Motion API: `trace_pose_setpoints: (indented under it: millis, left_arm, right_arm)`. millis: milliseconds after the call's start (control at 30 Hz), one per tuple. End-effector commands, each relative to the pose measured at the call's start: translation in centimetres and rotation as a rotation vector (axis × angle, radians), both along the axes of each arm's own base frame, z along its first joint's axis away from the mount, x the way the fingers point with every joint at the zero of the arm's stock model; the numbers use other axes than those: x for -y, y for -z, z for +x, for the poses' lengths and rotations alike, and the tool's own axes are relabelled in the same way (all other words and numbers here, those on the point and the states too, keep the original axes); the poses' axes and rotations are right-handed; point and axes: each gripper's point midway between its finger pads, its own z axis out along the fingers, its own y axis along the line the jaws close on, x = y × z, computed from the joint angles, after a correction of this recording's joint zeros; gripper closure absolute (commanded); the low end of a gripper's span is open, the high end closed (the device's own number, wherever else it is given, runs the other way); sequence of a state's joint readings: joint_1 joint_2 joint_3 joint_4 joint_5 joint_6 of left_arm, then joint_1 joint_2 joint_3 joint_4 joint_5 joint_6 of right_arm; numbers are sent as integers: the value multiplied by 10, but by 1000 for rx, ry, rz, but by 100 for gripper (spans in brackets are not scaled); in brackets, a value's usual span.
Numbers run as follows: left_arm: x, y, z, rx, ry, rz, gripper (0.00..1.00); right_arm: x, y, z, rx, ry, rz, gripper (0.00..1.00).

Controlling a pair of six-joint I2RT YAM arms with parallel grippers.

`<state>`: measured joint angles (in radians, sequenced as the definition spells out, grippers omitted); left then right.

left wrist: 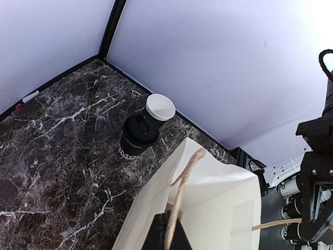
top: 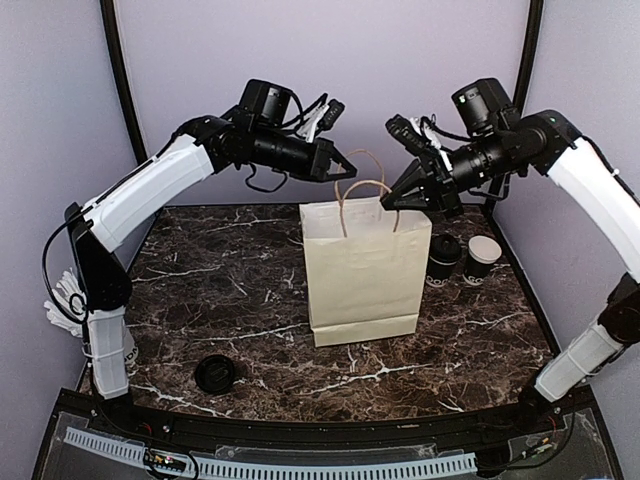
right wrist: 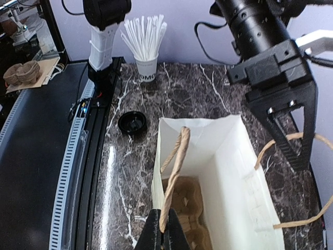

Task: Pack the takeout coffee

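The takeout coffee (top: 443, 258), a black cup with a black lid, stands on the marble right of the paper bag (top: 365, 280); it also shows in the left wrist view (left wrist: 138, 134). My left gripper (top: 347, 171) is shut on the bag's far twine handle (left wrist: 182, 179) above the bag's mouth. My right gripper (top: 386, 200) is shut on the near handle (right wrist: 176, 166). The handles are held apart and the bag (right wrist: 234, 172) stands open. A brown pulp cup carrier (right wrist: 184, 208) lies at its bottom. Both grippers are apart from the coffee.
A matching black cup with a bare white rim (top: 483, 258) stands just right of the coffee. A loose black lid (top: 215, 373) lies near the front left. A cup of white straws (right wrist: 146, 67) stands by the left arm's base. Walls close in the back and sides.
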<state>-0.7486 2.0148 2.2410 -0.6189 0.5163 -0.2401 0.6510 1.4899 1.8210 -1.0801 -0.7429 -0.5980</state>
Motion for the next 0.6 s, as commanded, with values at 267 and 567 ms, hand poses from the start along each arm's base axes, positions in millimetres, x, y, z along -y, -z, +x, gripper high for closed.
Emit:
trace_pose_setpoints:
  millis: [267,567]
  left_arm:
    - [-46,-133,-49,147,-20,-193,100]
    - [-53,-135,-47,182,-46,-170,100]
  right_arm:
    - [-3,-108,-36,93,-126,254,100]
    - [-6,-108,-30,103,-127,249,100]
